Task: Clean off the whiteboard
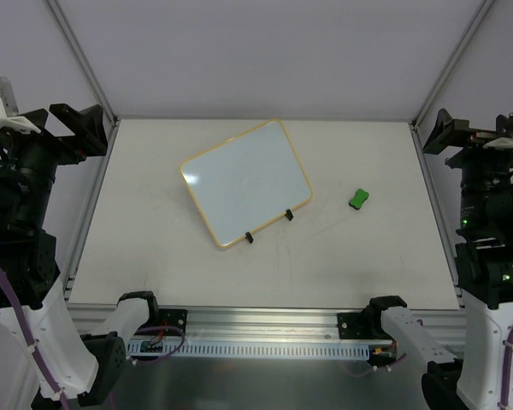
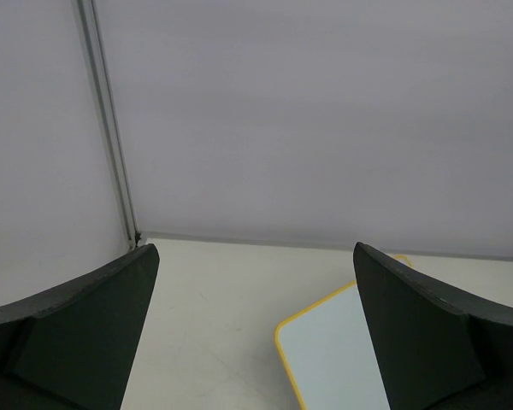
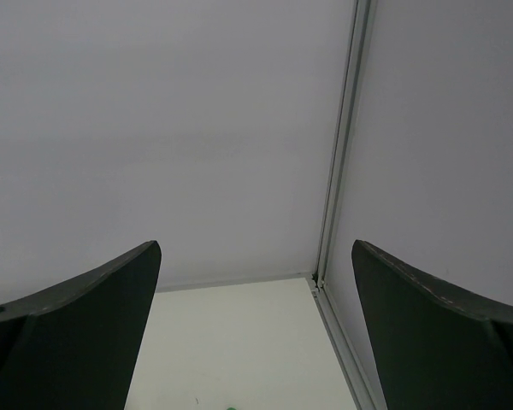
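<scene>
Your left hand (image 2: 256,342) and right hand (image 3: 256,342) both gape wide and empty, and the whiteboard (image 1: 245,182) rests on the desk (image 1: 154,256) ahead of and between them; it looks light, stiff and slick-faced, so steady it by the yellow frame nearest your left hand.

Robot lab cell: white panel walls (image 1: 265,51), aluminium framing (image 1: 265,323).
</scene>
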You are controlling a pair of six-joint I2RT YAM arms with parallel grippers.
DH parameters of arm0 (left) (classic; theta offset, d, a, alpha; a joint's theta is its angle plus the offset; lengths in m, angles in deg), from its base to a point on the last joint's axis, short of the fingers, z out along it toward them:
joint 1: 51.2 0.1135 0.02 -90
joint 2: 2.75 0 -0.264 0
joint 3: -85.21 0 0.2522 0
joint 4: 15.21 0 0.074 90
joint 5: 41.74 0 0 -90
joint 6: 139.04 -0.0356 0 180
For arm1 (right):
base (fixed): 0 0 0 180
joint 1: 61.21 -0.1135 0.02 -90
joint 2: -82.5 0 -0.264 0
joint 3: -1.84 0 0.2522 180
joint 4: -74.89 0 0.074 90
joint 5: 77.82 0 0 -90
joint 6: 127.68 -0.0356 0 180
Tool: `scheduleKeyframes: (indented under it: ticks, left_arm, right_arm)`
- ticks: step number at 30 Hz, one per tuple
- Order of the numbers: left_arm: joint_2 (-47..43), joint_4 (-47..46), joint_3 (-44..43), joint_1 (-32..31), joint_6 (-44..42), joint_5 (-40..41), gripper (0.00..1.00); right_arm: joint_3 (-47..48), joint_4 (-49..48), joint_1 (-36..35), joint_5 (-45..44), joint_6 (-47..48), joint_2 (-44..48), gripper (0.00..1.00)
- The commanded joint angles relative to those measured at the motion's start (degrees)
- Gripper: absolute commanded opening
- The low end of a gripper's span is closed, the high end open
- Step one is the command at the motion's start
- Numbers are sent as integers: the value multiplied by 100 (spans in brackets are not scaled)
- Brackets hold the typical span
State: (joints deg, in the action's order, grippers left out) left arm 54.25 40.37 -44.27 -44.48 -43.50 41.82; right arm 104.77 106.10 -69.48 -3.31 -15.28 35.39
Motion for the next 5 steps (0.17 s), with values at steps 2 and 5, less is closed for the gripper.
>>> scheduleKeyframes:
  ticks: [2, 5]
  left_arm:
    - [22, 1, -117, -30, -123, 116, 99]
    - [40, 10, -152, -39, -150, 160, 99]
  right_arm:
    - [224, -84, -78, 116, 169, -61, 99]
    - [233, -84, -78, 142, 134, -79, 99]
